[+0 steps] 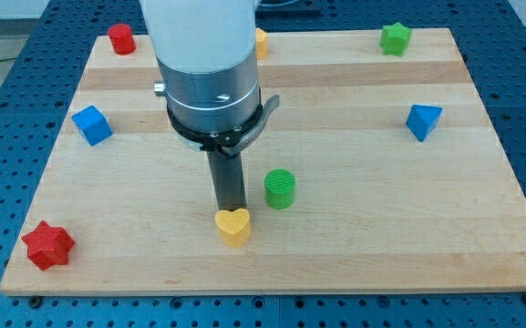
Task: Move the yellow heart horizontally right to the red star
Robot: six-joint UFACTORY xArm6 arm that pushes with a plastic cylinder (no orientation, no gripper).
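- Red star point(47, 245) lies nearest, at the near left corner of the wooden table point(381, 246); the task names it as the reference.
- Yellow heart point(233, 226) sits near the middle of the table's near edge, well apart from the star and to its right.
- My tip point(231, 209) stands just behind the heart, touching or almost so; I judge that spot suits a push toward the near edge, not sideways.
- No gripper exists on this arm, so it has no opening to report.
- Green cylinder point(280, 189) stands just right of the rod.
- Farther off: blue cube point(91, 125) left, blue triangular block point(422, 120) right.
- Farthest: red block point(121, 38), an orange block point(262, 42) half hidden, green star point(395, 38).
- No containers are in view.
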